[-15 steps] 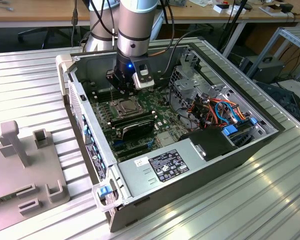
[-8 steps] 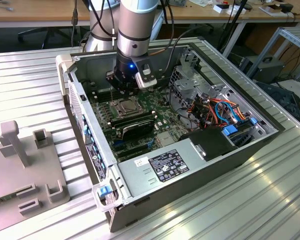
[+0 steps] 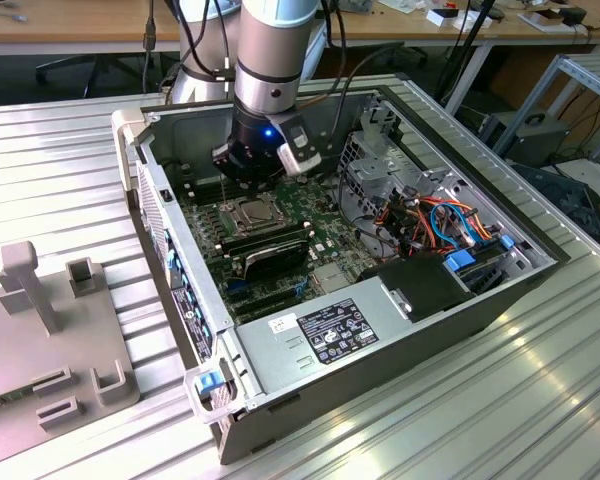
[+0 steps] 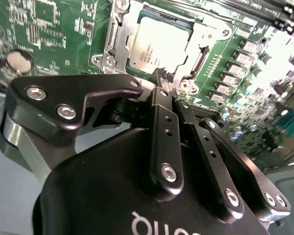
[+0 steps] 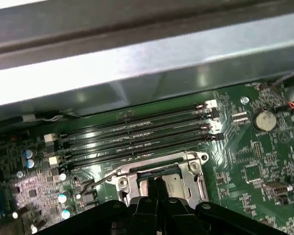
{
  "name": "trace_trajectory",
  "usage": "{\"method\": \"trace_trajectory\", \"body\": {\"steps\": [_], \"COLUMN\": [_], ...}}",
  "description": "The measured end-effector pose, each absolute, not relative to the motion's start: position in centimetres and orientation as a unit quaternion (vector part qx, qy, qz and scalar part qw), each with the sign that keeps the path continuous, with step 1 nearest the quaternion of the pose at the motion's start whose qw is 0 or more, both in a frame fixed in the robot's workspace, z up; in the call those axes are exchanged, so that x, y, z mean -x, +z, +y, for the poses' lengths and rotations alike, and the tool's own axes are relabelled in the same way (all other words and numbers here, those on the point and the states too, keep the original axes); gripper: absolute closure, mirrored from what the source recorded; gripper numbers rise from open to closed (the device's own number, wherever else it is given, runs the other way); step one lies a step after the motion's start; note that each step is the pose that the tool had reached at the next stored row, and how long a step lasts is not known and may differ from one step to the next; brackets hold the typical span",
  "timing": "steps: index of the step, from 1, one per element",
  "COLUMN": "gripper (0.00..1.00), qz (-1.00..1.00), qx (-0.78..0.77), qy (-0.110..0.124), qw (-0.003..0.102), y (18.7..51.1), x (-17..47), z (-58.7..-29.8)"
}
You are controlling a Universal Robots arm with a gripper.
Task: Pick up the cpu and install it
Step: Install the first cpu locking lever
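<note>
The cpu [image 4: 159, 41] already sits in the socket [image 4: 115, 39] on the board [image 3: 330, 245]. The gripper [image 4: 167, 87] hangs just above it, fingers together, empty. Seating looks done, I think; the frame [image 5: 196, 169] wants closing next.

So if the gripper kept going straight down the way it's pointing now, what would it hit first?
Most likely the metal frame of the CPU socket beside the flat silver-grey cpu, already seated there. The black gripper, fingers together and holding nothing, points at that edge; exact depth is unclear.
</note>
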State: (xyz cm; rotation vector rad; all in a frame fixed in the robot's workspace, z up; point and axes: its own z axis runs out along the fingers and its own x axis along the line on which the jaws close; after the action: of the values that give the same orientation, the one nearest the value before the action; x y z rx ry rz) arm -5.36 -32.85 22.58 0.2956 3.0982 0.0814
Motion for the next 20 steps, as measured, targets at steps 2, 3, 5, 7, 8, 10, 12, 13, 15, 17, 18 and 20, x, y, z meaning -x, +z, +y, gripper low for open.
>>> {"method": "trace_trajectory", "body": {"steps": [2, 3, 5, 7, 8, 10, 12, 13, 15, 17, 18, 20], "gripper": [0.89, 0.89, 0.89, 0.89, 0.89, 0.89, 0.89, 0.89, 0.89, 0.89, 0.89, 0.89], "qz": [0.997, 0.998, 0.999, 0.999, 1.0, 0.999, 0.999, 0.999, 0.999, 0.999, 0.999, 0.999], "qx": [-0.075, -0.056, -0.035, -0.016, -0.005, 0.018, 0.039, 0.042, 0.044, 0.045, 0.046, 0.046], "qy": [0.026, 0.027, 0.027, 0.026, 0.026, 0.026, 0.025, 0.022, 0.014, 0.012, 0.011, 0.011], "qw": [0.014, 0.013, 0.013, 0.012, 0.012, 0.011, 0.011, 0.01, 0.01, 0.01, 0.01, 0.01], "y": [22.57, 22.56, 22.55, 22.52, 22.51, 22.47, 22.44, 22.44, 22.44, 22.51, 22.6, 22.88], "x": [5.36, 5.36, 5.37, 5.36, 5.36, 5.36, 5.36, 5.37, 5.41, 5.44, 5.45, 5.49], "z": [-32.85, -32.85, -32.86, -32.85, -32.85, -32.85, -32.84, -32.83, -32.82, -32.82, -32.82, -32.82]}}
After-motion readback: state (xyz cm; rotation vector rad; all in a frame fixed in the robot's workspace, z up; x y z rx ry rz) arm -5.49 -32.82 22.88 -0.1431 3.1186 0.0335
